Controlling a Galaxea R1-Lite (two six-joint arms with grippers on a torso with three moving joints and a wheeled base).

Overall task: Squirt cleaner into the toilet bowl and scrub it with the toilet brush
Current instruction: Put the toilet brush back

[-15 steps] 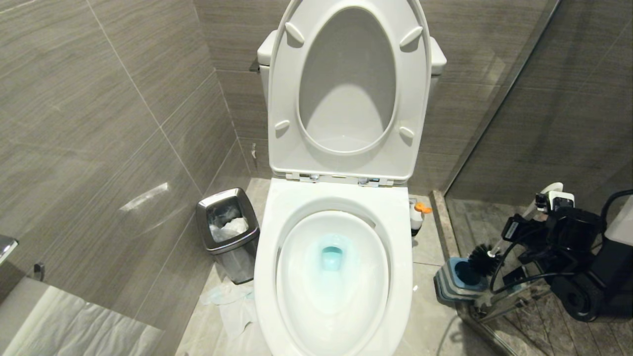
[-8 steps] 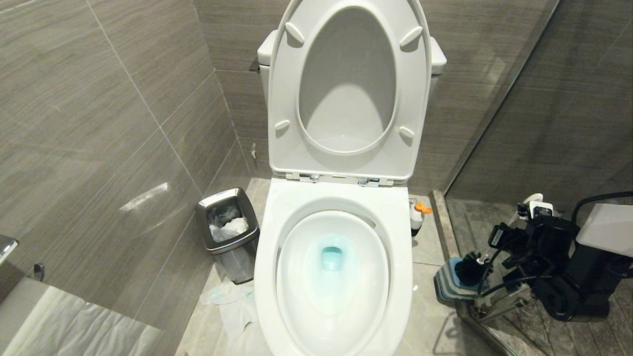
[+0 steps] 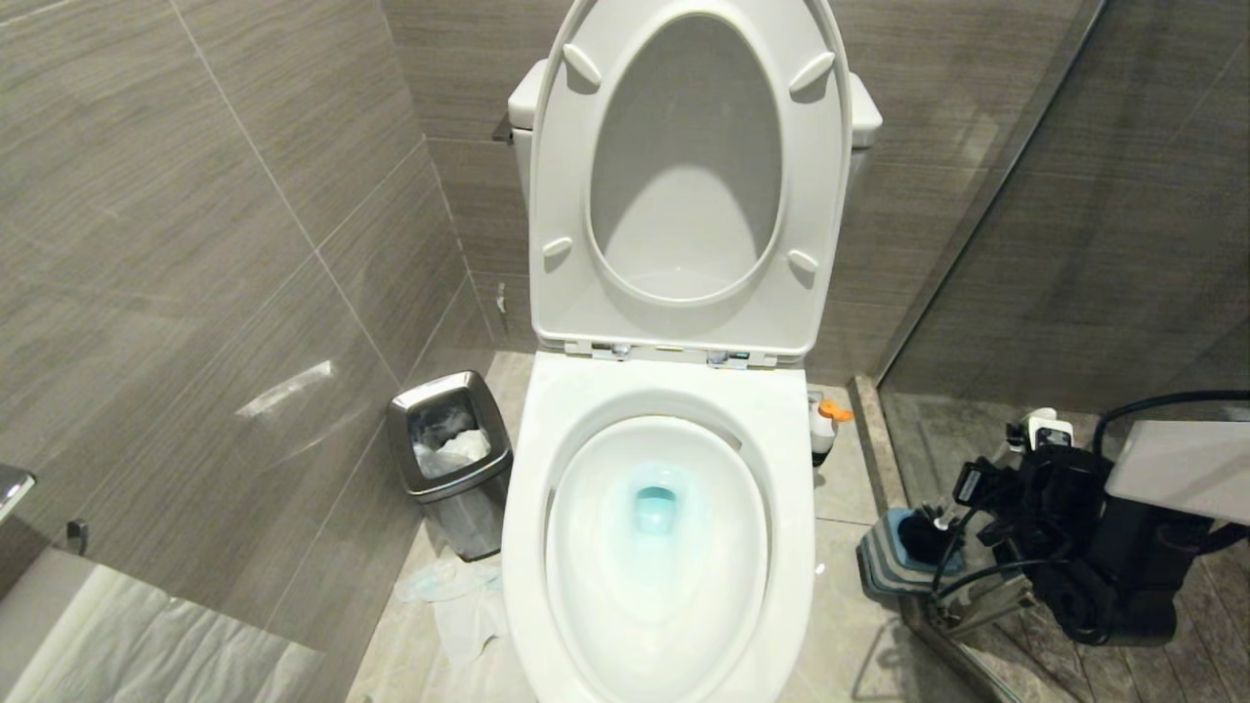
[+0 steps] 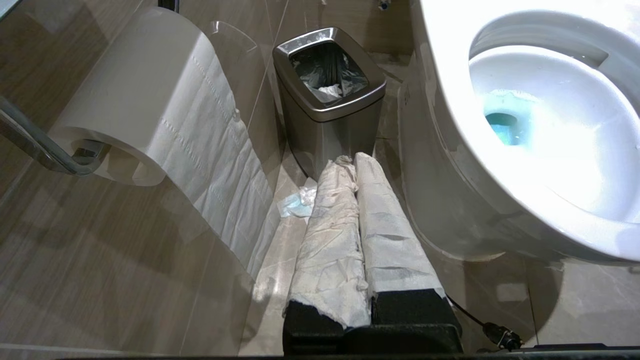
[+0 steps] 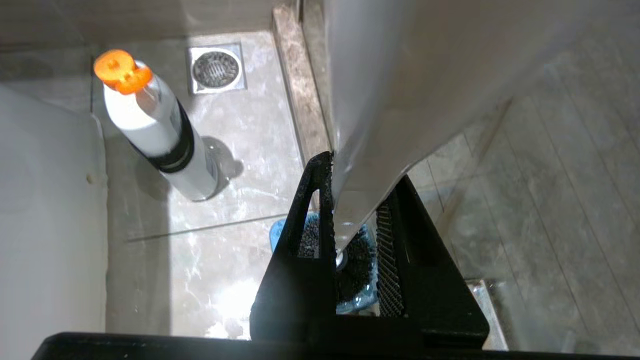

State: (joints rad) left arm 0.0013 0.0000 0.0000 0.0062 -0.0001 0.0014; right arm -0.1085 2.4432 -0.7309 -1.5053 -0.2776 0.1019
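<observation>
At four o'clock from the toilet bowl (image 3: 659, 547), the toilet brush (image 3: 923, 534) is being lowered by the right gripper (image 5: 350, 220), fingers narrowed on its handle, and the black head is now seated in the blue-and-grey holder (image 3: 884, 566). Teal liquid is seen in the basin, so scrubbing is judged finished; the cleaner (image 3: 825, 430) is left standing at two o'clock, while the left gripper (image 4: 356, 165) is kept closed and empty at eight o'clock.

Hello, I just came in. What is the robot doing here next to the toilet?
The right hand holds the toilet brush by its handle, with the black bristle head in the blue holder on the floor, right of the toilet bowl. The water in the bowl is teal-blue, so cleaner seems to be already in. The cleaner bottle stands on the floor beside the bowl. The left hand, wrapped in paper, is shut and idle near the steel bin.
</observation>
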